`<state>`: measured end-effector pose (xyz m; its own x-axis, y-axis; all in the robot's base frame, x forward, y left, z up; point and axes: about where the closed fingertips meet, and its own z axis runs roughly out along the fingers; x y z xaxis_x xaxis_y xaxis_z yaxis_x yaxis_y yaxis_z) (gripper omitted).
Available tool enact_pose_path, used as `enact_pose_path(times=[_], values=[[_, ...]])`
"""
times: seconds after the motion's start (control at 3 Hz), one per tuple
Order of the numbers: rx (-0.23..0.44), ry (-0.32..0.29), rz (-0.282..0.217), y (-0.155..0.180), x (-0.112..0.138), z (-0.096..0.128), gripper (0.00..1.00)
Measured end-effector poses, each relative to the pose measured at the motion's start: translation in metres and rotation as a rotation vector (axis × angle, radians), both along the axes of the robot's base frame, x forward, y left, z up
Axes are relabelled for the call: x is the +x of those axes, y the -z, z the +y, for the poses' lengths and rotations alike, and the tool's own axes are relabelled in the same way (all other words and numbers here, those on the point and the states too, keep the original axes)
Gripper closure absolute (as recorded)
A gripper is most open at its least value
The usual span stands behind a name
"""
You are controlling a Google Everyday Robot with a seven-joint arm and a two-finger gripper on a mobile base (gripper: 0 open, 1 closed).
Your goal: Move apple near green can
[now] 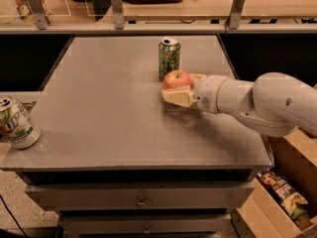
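The red-orange apple is held between the cream fingers of my gripper, just above the grey table. The gripper is shut on the apple and comes in from the right on a white arm. The slim green can stands upright just behind and slightly left of the apple, a small gap away.
A white-and-green "UP" can stands tilted at the table's front left corner. A cardboard box with snack packets sits on the floor at the right. A rail with posts runs behind the table.
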<state>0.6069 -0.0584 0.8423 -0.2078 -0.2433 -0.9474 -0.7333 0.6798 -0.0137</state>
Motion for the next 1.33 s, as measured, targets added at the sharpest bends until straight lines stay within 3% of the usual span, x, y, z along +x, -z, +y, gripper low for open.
enact_pose_path(times=[0.33, 0.67, 1.33], values=[[-0.005, 0.032, -0.004, -0.003, 0.018, -0.013, 1.0], [-0.017, 0.074, -0.001, 0.0, 0.033, -0.026, 0.82], [-0.035, 0.119, 0.013, 0.01, 0.048, -0.04, 0.37]])
